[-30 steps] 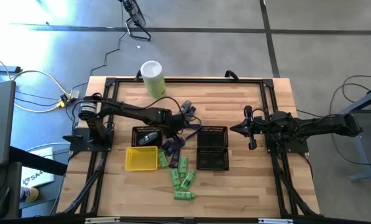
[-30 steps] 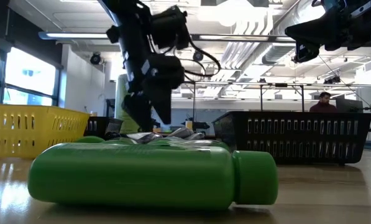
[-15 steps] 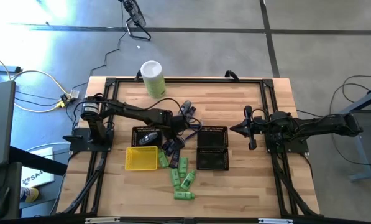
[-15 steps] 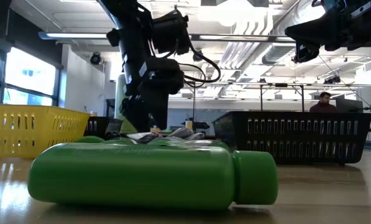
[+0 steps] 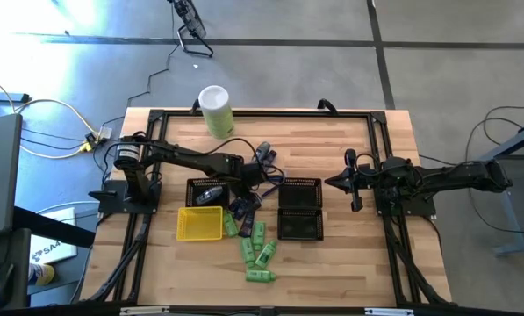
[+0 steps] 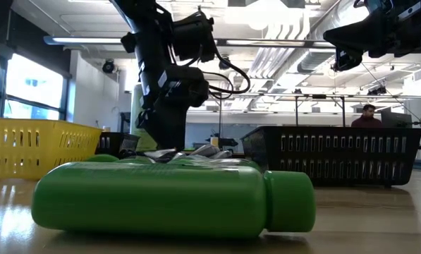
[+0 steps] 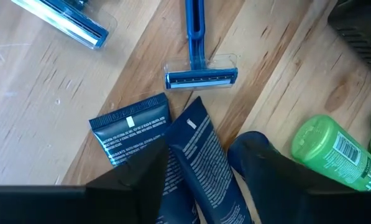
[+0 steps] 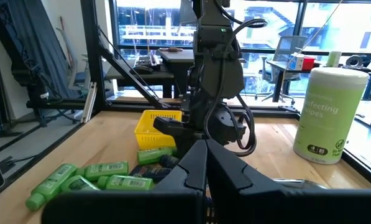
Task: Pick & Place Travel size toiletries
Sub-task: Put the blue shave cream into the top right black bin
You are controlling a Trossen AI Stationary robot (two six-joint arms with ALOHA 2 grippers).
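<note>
I have the left gripper (image 7: 201,171) down over the dark blue tubes (image 7: 201,165) near the middle of the table (image 5: 332,254), its two dark fingers (image 7: 138,177) spread apart with one tube standing between them and not visibly pinched. The tubes are flat, navy, with white print and crimped ends; a second one (image 7: 130,134) lies just beside the first, overlapping it. From the left wrist I also see a blue disposable razor (image 7: 197,59) lying on the wood beyond the tubes, another razor (image 7: 64,22) farther off, and a bright green bottle (image 7: 331,152) with a barcode label next to the tubes. The high view shows none of that detail, only a dark cluster (image 5: 242,206) at about 6 o'clock from the gripper, but it places the rest: a string of green bottles (image 5: 257,246) running toward the table's near edge, at 3 o'clock of the yellow tray (image 5: 200,224), with one black basket (image 5: 207,191) at 12 o'clock of the tray and another black basket (image 5: 299,209) at 3 o'clock of the tubes. The pale-green canister (image 5: 216,110) stands at 12 o'clock, near the far edge. The low view fills with one green bottle (image 6: 168,197) lying on its side. The right gripper (image 8: 205,168) waits above the table at 3 o'clock, fingers pressed together.
</note>
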